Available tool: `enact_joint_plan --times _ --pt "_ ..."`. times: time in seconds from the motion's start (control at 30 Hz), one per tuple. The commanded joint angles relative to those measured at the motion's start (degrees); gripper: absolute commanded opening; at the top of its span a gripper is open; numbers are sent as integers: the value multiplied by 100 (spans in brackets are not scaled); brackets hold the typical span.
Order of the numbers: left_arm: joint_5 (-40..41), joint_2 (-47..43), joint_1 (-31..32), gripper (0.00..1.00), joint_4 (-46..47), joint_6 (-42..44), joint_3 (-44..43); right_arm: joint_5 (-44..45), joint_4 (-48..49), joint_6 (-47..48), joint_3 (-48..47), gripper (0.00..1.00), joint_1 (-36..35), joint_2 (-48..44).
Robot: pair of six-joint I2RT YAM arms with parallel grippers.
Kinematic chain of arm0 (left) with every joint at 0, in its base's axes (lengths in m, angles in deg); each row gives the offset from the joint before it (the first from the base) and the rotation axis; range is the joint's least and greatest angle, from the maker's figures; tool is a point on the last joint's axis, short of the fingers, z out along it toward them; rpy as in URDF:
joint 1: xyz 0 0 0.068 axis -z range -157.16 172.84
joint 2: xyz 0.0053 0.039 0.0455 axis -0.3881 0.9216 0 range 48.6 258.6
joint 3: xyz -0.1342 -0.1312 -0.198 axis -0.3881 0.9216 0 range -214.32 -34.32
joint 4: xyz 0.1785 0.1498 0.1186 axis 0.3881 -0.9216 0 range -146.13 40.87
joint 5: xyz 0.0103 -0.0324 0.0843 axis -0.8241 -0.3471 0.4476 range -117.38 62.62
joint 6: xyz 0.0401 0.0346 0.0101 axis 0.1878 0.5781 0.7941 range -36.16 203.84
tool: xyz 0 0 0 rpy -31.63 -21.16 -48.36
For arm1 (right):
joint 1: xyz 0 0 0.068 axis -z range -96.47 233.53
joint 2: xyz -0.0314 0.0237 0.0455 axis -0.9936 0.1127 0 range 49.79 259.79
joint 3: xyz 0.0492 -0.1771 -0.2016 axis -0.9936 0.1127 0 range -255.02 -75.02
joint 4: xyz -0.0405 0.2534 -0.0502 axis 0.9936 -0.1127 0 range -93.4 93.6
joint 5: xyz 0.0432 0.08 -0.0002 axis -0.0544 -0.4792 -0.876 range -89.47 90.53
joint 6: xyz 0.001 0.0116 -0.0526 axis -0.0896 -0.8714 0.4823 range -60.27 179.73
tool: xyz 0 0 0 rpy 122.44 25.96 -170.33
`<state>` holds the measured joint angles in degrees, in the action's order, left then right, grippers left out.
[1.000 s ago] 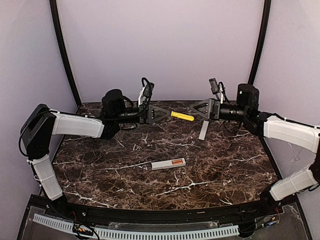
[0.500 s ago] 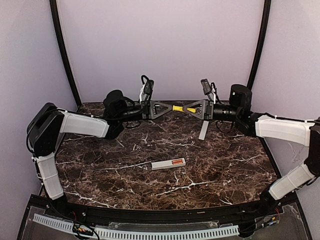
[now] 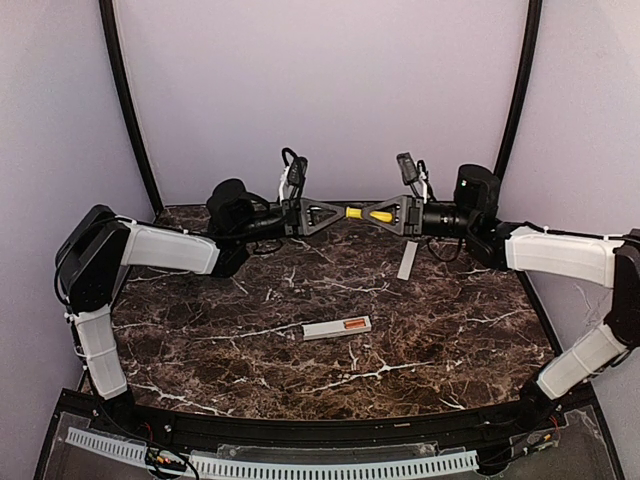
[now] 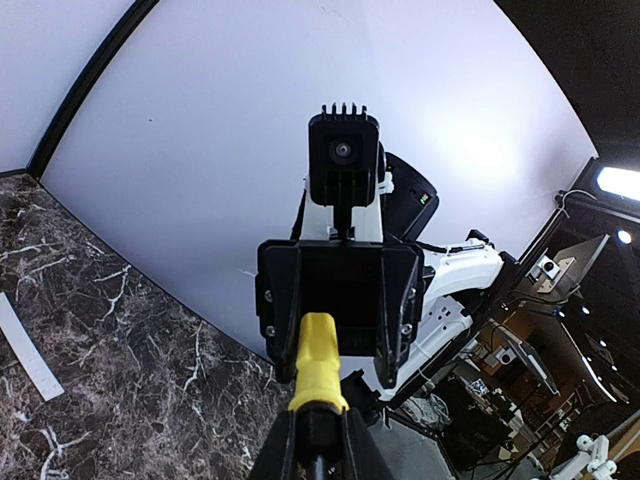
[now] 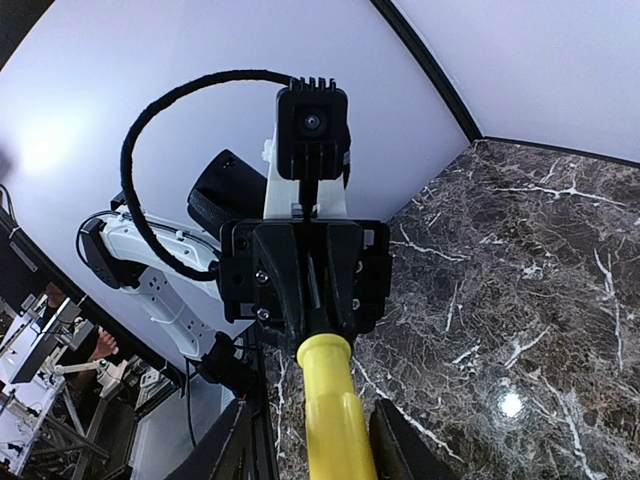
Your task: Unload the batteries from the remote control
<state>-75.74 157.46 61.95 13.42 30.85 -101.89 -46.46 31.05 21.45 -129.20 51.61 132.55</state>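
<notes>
Both arms reach over your table [image 3: 200, 350] and meet at upper centre of the top view, apparently to hand a tool across. The left gripper [image 3: 338, 213] is clenched on the tool [image 3: 360, 213] at its dark end, so the yellow handle points at the right gripper [image 3: 388, 214]. Its jaws straddle that handle, but you cannot tell whether they press it. The remote [image 3: 337, 327] lies at lower centre, recess up. The cover [image 3: 407, 260] lies off to its upper right. The batteries [image 3: 353, 324] sit inside the recess, probably waiting to be pried out.

Two arms [image 3: 165, 250] [image 3: 560, 255] of white shells, black joints and looped black cables [image 5: 170, 95], ending in black triangular screw-studded tools [image 3: 338, 212] [image 3: 380, 214].
</notes>
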Motion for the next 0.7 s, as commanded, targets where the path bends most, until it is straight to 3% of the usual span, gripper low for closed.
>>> enact_joint_plan --times 0.0,0.2,0.53,0.67 --pt "2 12 2 0 243 -18 -131 -109 253 2 -189 38 -43 96" --pt "-36 16 26 0 225 7 -157 -232 263 2 -266 22 -68 193" --pt "-59 64 35 0 216 17 -166 -443 -42 180 -501 19 -77 284" --pt "-75 86 35 0 201 26 -173 -492 -110 203 -553 7 -76 326"
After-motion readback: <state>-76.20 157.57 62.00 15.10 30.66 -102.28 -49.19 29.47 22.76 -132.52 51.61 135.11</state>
